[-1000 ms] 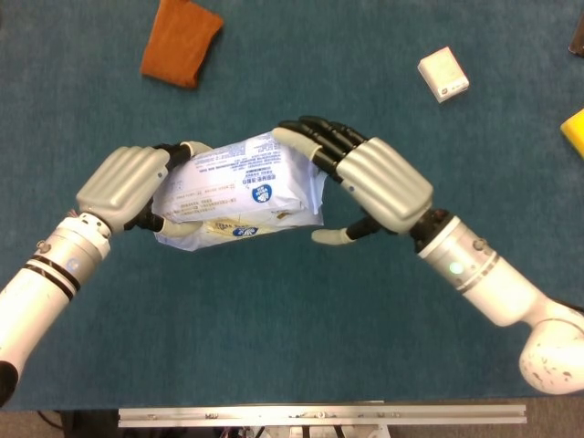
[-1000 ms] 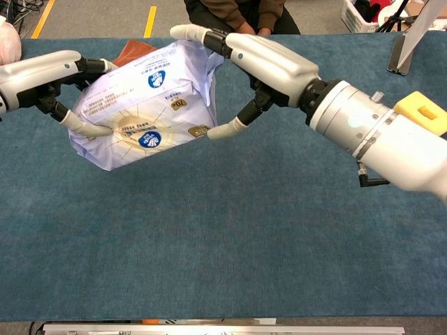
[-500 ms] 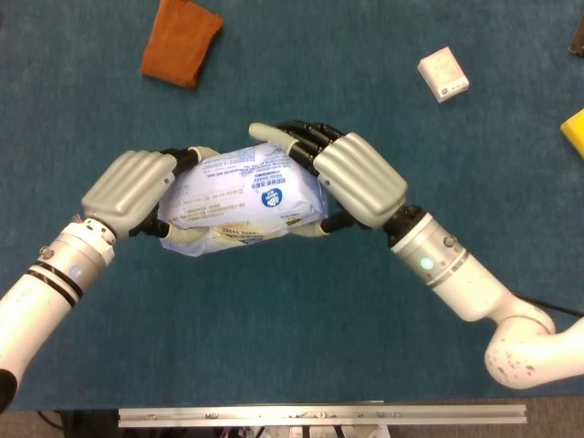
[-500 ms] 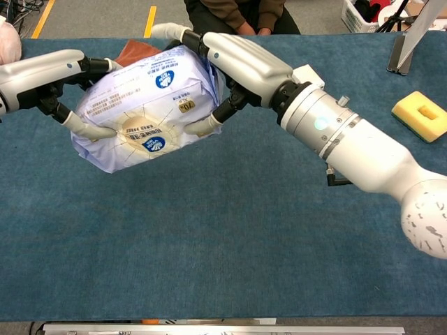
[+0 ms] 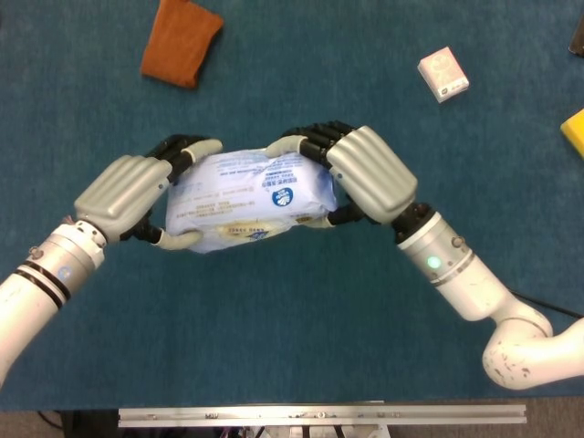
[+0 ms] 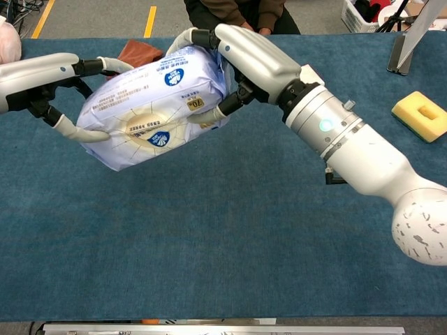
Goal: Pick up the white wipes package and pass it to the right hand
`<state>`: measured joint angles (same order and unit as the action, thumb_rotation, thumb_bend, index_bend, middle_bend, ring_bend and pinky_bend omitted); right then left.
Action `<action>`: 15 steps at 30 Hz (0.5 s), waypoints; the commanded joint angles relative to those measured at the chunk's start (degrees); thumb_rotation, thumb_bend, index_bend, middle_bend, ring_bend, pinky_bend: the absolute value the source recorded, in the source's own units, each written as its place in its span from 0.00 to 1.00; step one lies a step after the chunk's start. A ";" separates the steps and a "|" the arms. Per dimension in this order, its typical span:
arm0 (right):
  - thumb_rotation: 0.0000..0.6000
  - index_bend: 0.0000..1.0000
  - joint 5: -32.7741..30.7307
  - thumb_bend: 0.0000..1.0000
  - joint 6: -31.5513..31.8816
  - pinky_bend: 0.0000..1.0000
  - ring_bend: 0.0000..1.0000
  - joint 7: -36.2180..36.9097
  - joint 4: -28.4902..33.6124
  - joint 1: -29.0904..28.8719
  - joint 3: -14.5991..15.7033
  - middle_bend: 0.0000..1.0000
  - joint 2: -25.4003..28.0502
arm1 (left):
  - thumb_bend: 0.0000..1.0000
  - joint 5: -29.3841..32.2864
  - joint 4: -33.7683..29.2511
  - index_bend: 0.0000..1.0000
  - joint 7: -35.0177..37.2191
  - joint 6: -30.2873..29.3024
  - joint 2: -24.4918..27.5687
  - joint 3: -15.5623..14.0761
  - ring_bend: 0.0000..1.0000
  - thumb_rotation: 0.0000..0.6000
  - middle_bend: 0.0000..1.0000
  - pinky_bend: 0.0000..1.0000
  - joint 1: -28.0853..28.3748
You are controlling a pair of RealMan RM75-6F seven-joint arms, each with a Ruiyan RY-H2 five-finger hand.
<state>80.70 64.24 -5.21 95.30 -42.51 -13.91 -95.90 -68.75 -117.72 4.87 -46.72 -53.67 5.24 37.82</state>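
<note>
The white wipes package (image 5: 251,194) with blue print hangs above the blue table, between both hands. My left hand (image 5: 123,190) holds its left end, fingers over the top edge and thumb under the bottom. My right hand (image 5: 369,172) grips its right end, fingers curled over the top and thumb pressed beneath. In the chest view the white wipes package (image 6: 157,105) tilts down to the left; my left hand (image 6: 40,78) reaches around it from the left and my right hand (image 6: 255,59) clamps its upper right corner.
An orange cloth (image 5: 181,41) lies at the far left of the blue table (image 5: 292,338). A small white box (image 5: 443,74) sits far right, and a yellow sponge (image 6: 421,115) at the right edge. A person (image 6: 237,12) sits beyond the table.
My right hand has moved in from the right and wrapped its fingers and thumb onto the package's right end. The package has shifted slightly toward the right while my left hand keeps touching it.
</note>
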 commanded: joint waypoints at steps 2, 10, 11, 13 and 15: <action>1.00 0.63 0.85 0.60 1.06 0.77 0.65 0.97 0.24 0.72 0.42 0.58 0.82 | 0.17 -1.10 0.58 0.00 0.02 0.89 1.49 -0.27 0.00 1.00 0.00 0.07 0.03; 1.00 0.63 3.26 0.60 3.57 0.78 0.66 4.05 0.86 2.97 2.30 0.58 3.26 | 0.17 -0.46 3.00 0.00 -3.59 0.40 2.89 -1.21 0.00 1.00 0.00 0.06 -0.38; 1.00 0.63 3.66 0.60 3.86 0.78 0.66 4.39 0.95 3.19 2.53 0.58 3.48 | 0.17 -0.29 3.25 0.00 -4.25 0.12 3.05 -1.22 0.00 1.00 0.00 0.06 -0.41; 1.00 0.63 4.43 0.60 4.37 0.78 0.66 5.07 1.31 3.64 3.06 0.58 3.99 | 0.17 -0.04 3.81 0.00 -6.46 -0.92 3.40 -1.33 0.00 1.00 0.00 0.06 -0.55; 1.00 0.63 5.08 0.60 4.98 0.78 0.66 5.43 1.69 4.05 3.39 0.58 4.39 | 0.17 0.34 4.04 0.00 -8.10 -2.04 3.66 -1.40 0.00 1.00 0.00 0.06 -0.87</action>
<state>85.53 68.98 0.04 96.78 -38.68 -10.73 -91.72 -68.84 -114.12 -1.83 -47.74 -50.40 3.97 37.23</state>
